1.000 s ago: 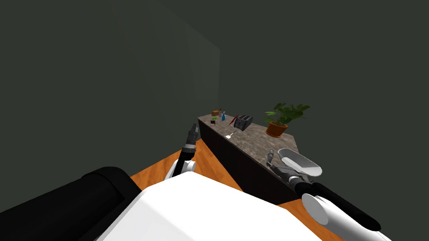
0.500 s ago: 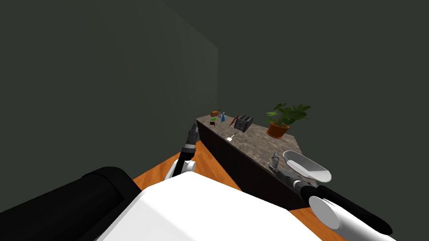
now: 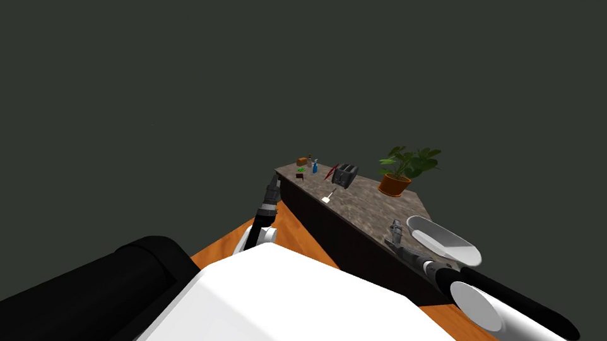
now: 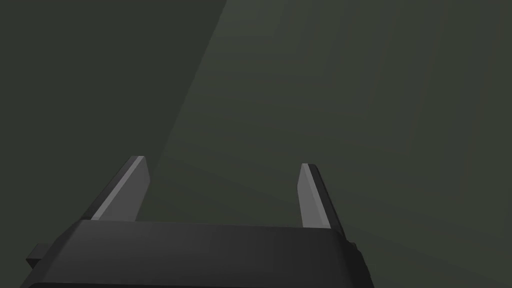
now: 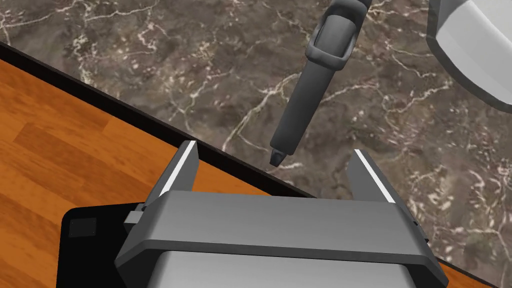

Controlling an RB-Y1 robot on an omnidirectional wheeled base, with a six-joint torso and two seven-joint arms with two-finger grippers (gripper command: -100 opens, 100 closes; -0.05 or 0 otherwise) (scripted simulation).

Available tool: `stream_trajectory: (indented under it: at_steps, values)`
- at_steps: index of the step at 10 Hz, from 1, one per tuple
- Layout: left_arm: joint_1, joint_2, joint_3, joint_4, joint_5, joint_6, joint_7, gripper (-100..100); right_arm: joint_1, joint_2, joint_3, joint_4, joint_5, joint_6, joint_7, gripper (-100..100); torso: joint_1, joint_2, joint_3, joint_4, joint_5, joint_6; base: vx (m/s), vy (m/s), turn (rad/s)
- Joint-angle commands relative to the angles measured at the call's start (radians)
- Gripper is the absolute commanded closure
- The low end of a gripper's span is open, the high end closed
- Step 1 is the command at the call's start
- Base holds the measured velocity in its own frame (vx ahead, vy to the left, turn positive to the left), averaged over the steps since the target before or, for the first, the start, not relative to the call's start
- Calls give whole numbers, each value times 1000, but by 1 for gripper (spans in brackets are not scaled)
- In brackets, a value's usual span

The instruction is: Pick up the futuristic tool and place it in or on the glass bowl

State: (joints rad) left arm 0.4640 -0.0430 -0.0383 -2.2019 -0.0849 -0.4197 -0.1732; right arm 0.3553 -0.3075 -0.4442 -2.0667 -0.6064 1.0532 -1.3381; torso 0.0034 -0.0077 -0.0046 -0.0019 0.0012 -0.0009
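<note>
Right hand (image 5: 274, 149) is hovering over the worktop (image 5: 190, 60) edge, fingers apart, gripping nothing. The grey tool (image 5: 306, 90) is lying flat on the worktop, tip pointing between the fingers, with the white bowl (image 5: 472, 45) near its far end. It looks rigid, light and smooth, so probably slippery. I'm judging the straight shaft mid-length the best hold. Left hand (image 4: 222, 162) is idling, fingers apart.

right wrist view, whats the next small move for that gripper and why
Probably ease the right gripper forward along the grey tool until its open fingers straddle the shaft, ready to shut. The tool lies on the marble counter just beyond the fingertips, ungrasped, with the white bowl beside its far end.
</note>
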Motion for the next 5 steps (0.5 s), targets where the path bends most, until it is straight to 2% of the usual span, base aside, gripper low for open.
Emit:
stream_trajectory:
  at_steps: [1,2,5]
  values:
    - [0,0,0,0,0,0,0,0,-6,-6,-33,14,-28,50,-34,-100,0,0,0,0,0,0,100,68,-107]
    - [0,0,0,0,0,0,0,0,-6,-6,-33,14,-28,57,-34,-100,0,-1,0,0,0,0,66,52,-26]
    - [0,0,0,0,0,0,0,0,-15,-18,-102,35,-80,147,-89,-100,0,0,0,0,0,0,82,65,-78]
